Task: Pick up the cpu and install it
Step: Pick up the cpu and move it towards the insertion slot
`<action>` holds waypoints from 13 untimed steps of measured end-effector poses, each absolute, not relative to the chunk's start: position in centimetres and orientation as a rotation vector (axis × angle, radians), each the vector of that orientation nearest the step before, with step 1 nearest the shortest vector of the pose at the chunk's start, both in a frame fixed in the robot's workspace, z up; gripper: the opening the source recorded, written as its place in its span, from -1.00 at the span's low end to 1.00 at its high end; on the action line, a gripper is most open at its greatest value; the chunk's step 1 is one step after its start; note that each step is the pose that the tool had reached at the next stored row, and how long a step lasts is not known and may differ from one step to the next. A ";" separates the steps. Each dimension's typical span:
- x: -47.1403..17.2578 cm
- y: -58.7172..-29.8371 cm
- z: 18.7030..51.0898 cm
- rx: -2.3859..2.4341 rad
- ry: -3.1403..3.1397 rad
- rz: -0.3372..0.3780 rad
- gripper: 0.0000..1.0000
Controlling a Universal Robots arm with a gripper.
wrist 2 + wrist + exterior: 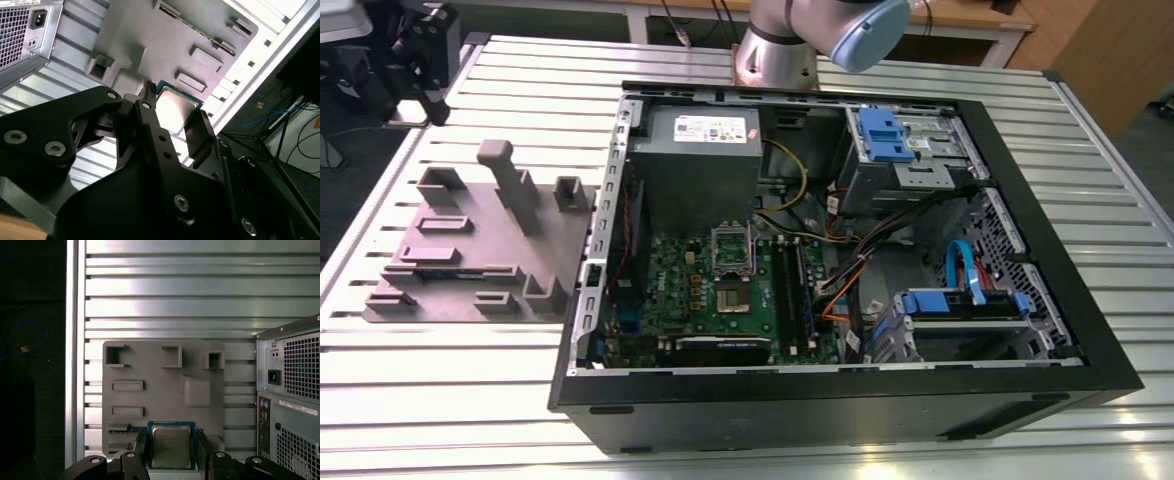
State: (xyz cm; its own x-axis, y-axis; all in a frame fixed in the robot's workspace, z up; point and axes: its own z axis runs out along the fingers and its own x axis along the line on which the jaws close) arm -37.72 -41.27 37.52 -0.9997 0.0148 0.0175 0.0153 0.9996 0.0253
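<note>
A ribbed silver aluminium table (454,400) is seen in the exterior view. An open black computer tower case (854,420) is laid on its side on it, with the green motherboard (720,290) exposed. Just beside the case, a grey moulded fixture plate (480,250) with raised blocks is set on the slats. A silver robot arm with a blue cap (781,50) is planted on the table just beyond the case, and wooden desks (961,20) are ranged behind it.

Over to the second wrist view: the black gripper (176,116) is seen from behind its linkage. A small flat square cpu (172,105) with a silvery-grey metal top and a thin greenish rim is pinched between its two fingers (200,132), one finger pressed to each opposite edge. The fixture plate is spread out beyond the fingertips, apart from the chip. Past the table edge, loose cables (300,107) are glimpsed.

In the first wrist view, the cpu (171,449) is clamped in the gripper (172,440), metal top turned to the camera. The grey plate is laid out below the gripper, with the ribbed slats stretched beyond it. The vented rear of the case is stood off to one side of the gripper, well apart from the chip. A dark floor (30,390) is seen past the table's rail.
</note>
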 end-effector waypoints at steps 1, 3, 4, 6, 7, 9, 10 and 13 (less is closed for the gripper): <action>-37.7 -41.3 37.5 -0.024 -3.124 -0.040 -0.05; -37.6 -41.3 37.5 -0.023 -3.124 -0.040 -0.05; -37.6 -41.3 37.5 -0.024 -3.124 -0.040 -0.05; -37.5 -41.3 37.5 -0.023 -3.124 -0.040 -0.05; -37.5 -41.3 37.5 -0.024 -3.124 -0.040 -0.05; -37.4 -41.3 37.5 -0.023 -3.124 -0.040 -0.05; -37.4 -41.3 37.5 -0.023 -3.124 -0.040 -0.05; -37.2 -41.3 37.5 -0.023 -3.124 -0.040 -0.05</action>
State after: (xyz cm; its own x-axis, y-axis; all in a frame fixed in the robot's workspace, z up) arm -37.22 -41.27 37.52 -0.9997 0.0148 0.0175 0.0152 0.9996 0.0253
